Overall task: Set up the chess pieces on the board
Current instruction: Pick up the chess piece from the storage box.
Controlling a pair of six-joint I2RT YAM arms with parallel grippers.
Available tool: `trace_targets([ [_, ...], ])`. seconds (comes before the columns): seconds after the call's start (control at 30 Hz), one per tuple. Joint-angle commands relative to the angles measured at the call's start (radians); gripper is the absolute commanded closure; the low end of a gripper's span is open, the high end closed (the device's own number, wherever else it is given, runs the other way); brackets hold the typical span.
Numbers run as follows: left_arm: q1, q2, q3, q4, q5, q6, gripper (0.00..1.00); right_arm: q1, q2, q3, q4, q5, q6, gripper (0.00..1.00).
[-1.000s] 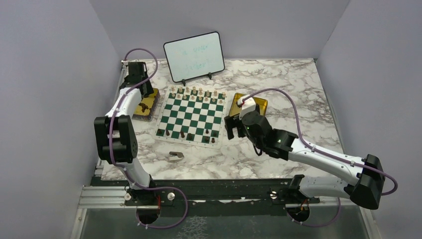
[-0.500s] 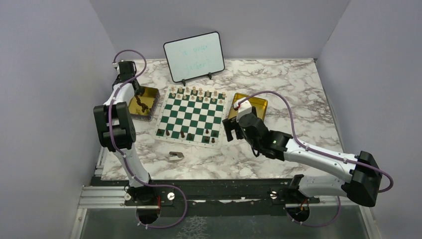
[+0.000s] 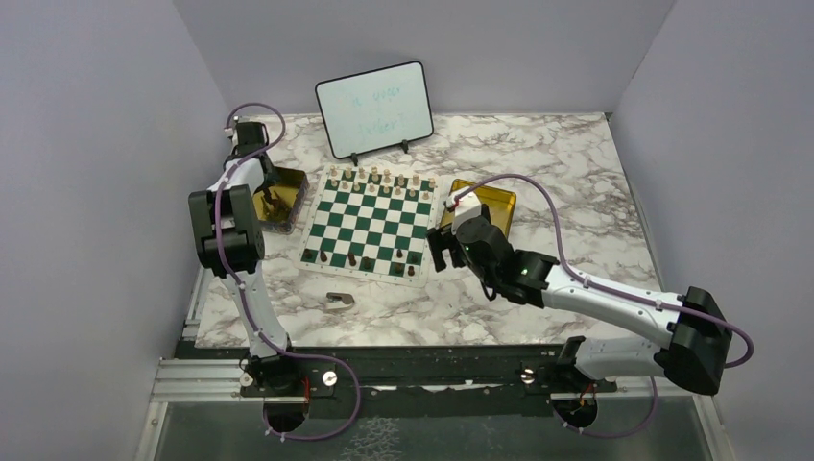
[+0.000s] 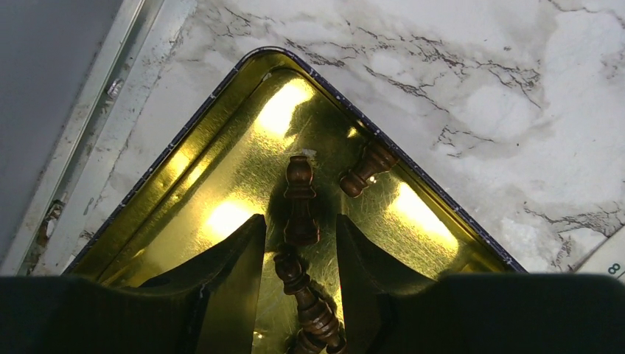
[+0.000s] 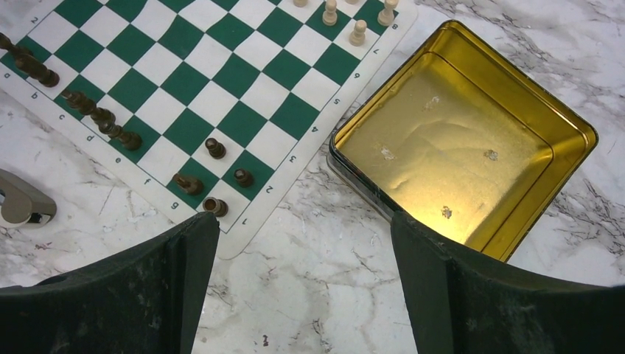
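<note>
The green and white board [image 3: 370,221] lies mid-table. Light pieces [image 3: 379,178] line its far edge and dark pieces [image 3: 365,261] stand near its front edge. My left gripper [image 3: 273,197] reaches down into the left gold tin [image 3: 293,182]. In the left wrist view its fingers [image 4: 298,228] are apart, with a lying dark piece [image 4: 306,291] between them, untouched. Two more dark pieces [image 4: 300,199] lie ahead in the tin [image 4: 184,169]. My right gripper [image 3: 443,252] is wide open and empty above the marble by the board's near right corner [image 5: 243,221].
An empty gold tin [image 3: 494,202] sits right of the board, also in the right wrist view [image 5: 472,147]. A whiteboard [image 3: 374,109] stands at the back. A grey-brown stapler [image 3: 338,302] lies in front of the board. The table's metal edge [image 4: 74,147] runs left of the left tin.
The left arm has moved down, its gripper now low in the left tin. The right gripper has barely moved, still open.
</note>
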Motion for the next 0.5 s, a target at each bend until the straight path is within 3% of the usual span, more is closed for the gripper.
trace_targets([
  [0.0, 0.011, 0.025, 0.039, -0.001, 0.019, -0.024, 0.59, -0.001, 0.018, 0.037, 0.033, 0.007, -0.011, 0.09],
  [0.27, 0.02, 0.067, 0.042, -0.002, 0.035, -0.026, 0.62, -0.002, 0.013, 0.047, 0.023, 0.024, -0.011, 0.09],
  [0.47, 0.02, 0.059, 0.043, -0.004, 0.066, -0.026, 0.73, -0.001, 0.014, 0.048, 0.012, 0.026, -0.009, 0.09],
])
